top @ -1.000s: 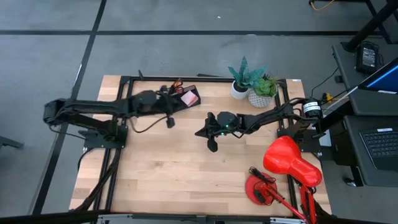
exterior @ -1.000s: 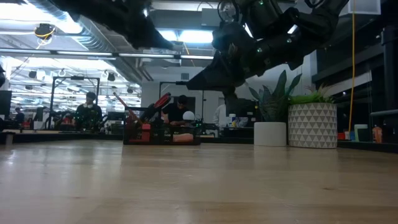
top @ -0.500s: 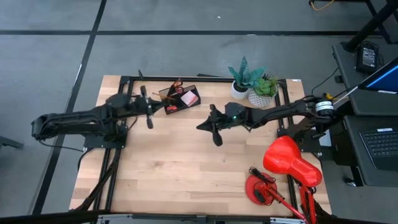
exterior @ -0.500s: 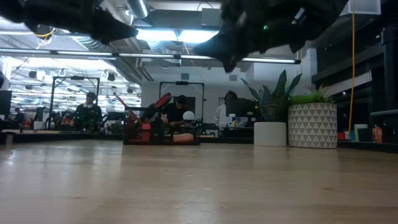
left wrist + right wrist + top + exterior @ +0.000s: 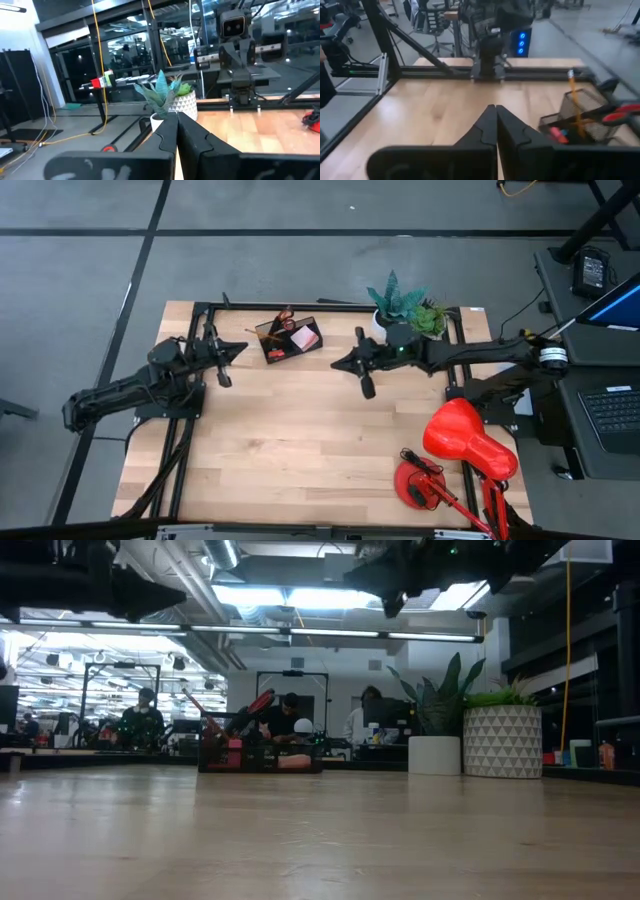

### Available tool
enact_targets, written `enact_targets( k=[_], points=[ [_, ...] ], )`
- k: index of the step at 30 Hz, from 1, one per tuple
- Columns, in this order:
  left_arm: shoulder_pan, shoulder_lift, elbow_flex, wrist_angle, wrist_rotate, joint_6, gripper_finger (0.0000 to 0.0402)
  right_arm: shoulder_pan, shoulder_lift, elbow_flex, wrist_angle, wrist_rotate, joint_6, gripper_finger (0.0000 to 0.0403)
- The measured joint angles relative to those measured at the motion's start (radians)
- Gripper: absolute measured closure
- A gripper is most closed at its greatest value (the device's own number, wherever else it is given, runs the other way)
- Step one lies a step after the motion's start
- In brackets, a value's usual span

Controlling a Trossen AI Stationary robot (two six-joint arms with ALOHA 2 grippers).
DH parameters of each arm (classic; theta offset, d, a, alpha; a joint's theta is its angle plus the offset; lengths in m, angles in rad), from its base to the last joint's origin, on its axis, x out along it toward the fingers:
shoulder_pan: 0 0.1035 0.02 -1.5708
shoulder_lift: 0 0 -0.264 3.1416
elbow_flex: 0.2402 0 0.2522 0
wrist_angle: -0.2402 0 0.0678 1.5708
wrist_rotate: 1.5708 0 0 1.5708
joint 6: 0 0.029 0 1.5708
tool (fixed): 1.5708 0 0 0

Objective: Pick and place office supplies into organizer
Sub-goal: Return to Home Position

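Wood table [image 5: 300,440], ppl [image 5: 141,716] at benches in the room behind. Organizer [image 5: 288,338] sits at far edge, btwn left gripper [image 5: 238,349] & right gripper [image 5: 338,363], apart from both. Both pairs of fingers pinched together, holding nothing.

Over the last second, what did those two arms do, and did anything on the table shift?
Both arms pulled back. The left gripper backed away from the organizer toward its own side; the right gripper drew back toward the potted plants. Both are shut and empty; nothing was grasped or released. The organizer, the plants and the red lamp stayed put.
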Motion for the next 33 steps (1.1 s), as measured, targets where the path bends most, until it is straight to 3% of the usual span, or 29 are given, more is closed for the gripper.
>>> enact_targets(
  k=[9, 17, 22, 33],
  points=[
    [0.072, -0.15, -0.081, -0.037, 0.034, -0.043, 0.04, -0.04, -0.148, -0.001, -0.155, 0.0, -0.076, 0.04],
    [0.083, -0.178, -0.16, 0.037, 0.035, -0.062, 0.0401, -0.041, -0.268, -0.223, 0.092, 0.001, -0.056, 0.04],
    [0.083, -0.179, -0.16, 0.074, 0.053, -0.073, 0.04, -0.041, -0.382, -0.323, 0.117, 0.001, -0.052, 0.04],
    [-0.015, -0.179, -0.16, -0.055, 0.088, -0.146, 0.04, -0.038, -0.547, -0.544, 0.203, 0.001, 0.002, 0.04]
  ],
)
